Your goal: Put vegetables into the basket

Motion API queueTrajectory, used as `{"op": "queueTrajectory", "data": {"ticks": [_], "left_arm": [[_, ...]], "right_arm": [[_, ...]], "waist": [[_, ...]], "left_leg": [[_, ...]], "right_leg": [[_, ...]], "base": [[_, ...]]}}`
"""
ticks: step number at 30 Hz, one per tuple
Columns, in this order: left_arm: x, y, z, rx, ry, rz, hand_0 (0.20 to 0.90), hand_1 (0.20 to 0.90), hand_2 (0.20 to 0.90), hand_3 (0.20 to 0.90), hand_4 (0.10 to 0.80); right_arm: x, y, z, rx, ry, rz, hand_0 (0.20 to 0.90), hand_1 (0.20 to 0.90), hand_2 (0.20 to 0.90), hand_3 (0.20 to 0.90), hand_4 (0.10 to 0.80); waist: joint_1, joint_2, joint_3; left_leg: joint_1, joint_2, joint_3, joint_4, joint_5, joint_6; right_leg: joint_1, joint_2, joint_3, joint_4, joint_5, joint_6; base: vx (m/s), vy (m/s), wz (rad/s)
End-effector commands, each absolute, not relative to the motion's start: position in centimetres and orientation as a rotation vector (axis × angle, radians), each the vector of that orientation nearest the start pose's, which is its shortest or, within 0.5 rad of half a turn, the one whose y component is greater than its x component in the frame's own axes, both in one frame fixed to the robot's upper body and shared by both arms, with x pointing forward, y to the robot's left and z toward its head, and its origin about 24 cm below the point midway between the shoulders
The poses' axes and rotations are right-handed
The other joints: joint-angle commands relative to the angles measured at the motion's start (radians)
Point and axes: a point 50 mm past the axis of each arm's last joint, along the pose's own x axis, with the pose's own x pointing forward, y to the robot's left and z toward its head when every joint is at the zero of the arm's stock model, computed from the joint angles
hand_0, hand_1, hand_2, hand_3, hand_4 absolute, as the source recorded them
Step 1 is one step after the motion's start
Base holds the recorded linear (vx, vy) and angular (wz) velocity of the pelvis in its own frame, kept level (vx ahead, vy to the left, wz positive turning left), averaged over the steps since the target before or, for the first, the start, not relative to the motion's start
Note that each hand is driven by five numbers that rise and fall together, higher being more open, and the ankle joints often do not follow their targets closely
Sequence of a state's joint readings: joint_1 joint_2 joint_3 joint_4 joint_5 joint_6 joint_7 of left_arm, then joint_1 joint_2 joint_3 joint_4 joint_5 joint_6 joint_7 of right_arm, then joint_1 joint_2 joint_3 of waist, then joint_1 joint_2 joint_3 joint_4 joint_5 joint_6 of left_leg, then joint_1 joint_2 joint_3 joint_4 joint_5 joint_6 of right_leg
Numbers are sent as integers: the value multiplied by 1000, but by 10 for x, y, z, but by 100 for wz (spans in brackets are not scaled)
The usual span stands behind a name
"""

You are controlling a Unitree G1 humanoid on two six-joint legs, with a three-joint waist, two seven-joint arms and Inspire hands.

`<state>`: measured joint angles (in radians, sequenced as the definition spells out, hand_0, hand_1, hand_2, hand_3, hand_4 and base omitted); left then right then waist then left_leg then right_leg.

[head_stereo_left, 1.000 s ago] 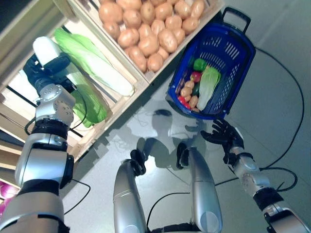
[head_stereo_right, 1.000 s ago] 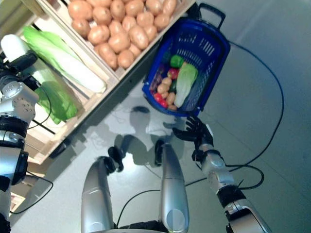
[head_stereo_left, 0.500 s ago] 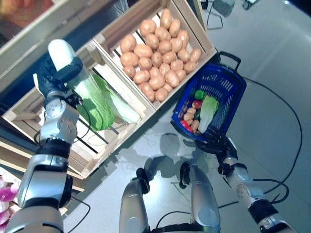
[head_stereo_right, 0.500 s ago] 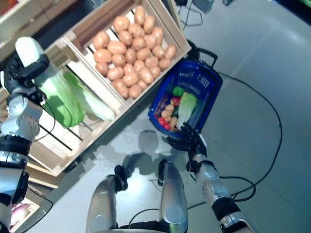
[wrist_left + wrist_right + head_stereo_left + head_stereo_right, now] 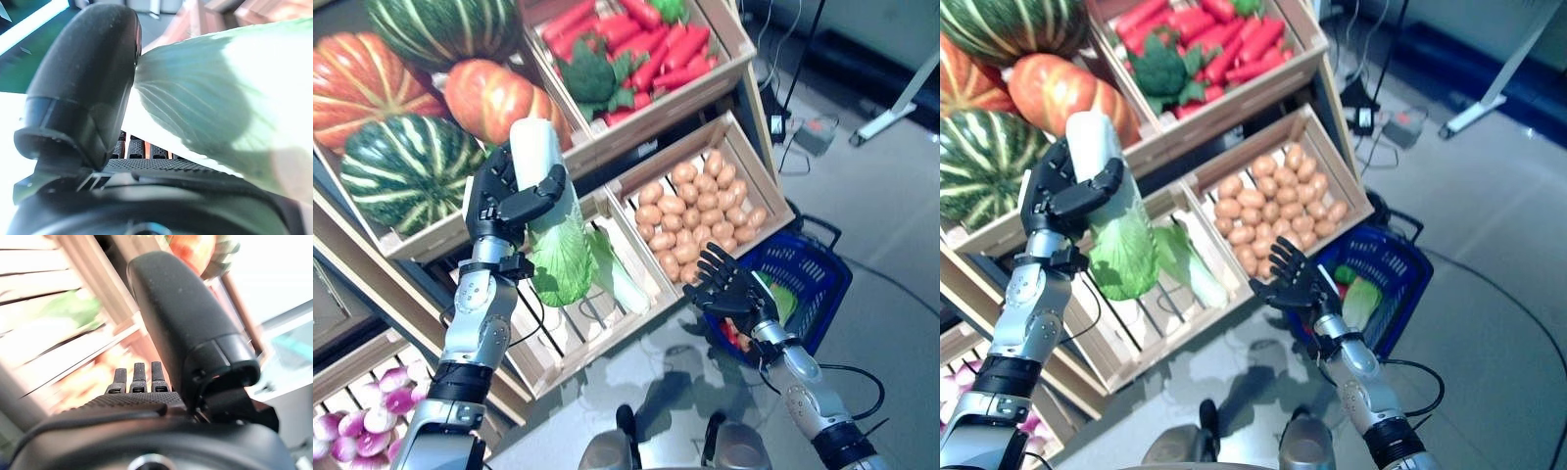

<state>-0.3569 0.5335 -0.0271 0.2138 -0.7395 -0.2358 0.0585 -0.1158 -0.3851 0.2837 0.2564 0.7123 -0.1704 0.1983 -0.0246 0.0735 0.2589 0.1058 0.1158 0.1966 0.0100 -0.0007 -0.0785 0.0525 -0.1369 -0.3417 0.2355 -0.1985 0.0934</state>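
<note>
Left hand (image 5: 514, 191) grips cabbage (image 5: 553, 240); right hand (image 5: 729, 289) spread; only eye views show basket (image 5: 822, 284).

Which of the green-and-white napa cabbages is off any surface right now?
The napa cabbage gripped in the left hand, leafy end down; another lies in the wooden crate, one in the blue basket.

We're in a greengrocer-style shop: wooden crates (image 5: 636, 186) of potatoes (image 5: 695, 211), carrots (image 5: 646, 49), pumpkins (image 5: 494, 98), and a blue shopping basket (image 5: 813, 279).

text: none readable | labels: none | signs: none
</note>
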Motion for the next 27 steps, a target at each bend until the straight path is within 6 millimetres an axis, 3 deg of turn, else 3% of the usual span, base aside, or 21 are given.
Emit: {"op": "queueTrajectory", "data": {"ticks": [1, 5, 6, 12, 27], "left_arm": [[307, 241, 197, -159, -666, -65, 300, 300, 300, 300, 400], [309, 224, 195, -188, -660, -170, 300, 300, 300, 300, 400], [310, 213, 194, -198, -657, -231, 300, 300, 300, 300, 400], [315, 187, 195, -246, -648, -362, 300, 300, 300, 300, 400], [315, 156, 193, -223, -634, -439, 300, 300, 300, 300, 400]], "right_arm": [[280, -147, 63, 295, -97, 500, 900, 900, 900, 900, 800], [284, -140, 73, 280, -84, 567, 900, 900, 900, 900, 800], [287, -133, 77, 290, -74, 594, 900, 900, 900, 900, 800], [289, -113, 87, 321, -68, 635, 900, 900, 900, 900, 800], [287, -81, 103, 345, -80, 735, 900, 900, 900, 900, 800]], "waist": [[1, -52, -138], [1, -62, -164], [1, -65, -172], [-7, -73, -188], [-18, -75, -198]], "left_leg": [[52, -87, 27, -25, -82, 59], [86, -85, 41, -85, -64, 53], [93, -81, 45, -97, -63, 51], [95, -76, 50, -97, -71, 50], [128, -69, 70, -97, -87, 52]], "right_leg": [[120, 0, -3, -237, 102, -34], [152, 18, -3, -322, 145, -27], [153, 22, -4, -323, 147, -24], [156, 31, -6, -323, 146, -24], [176, 44, 25, -323, 137, -27]], "base": [[23, -93, 3], [21, -86, 0], [-7, -95, -3], [-6, -74, -4], [9, -27, -7]]}}
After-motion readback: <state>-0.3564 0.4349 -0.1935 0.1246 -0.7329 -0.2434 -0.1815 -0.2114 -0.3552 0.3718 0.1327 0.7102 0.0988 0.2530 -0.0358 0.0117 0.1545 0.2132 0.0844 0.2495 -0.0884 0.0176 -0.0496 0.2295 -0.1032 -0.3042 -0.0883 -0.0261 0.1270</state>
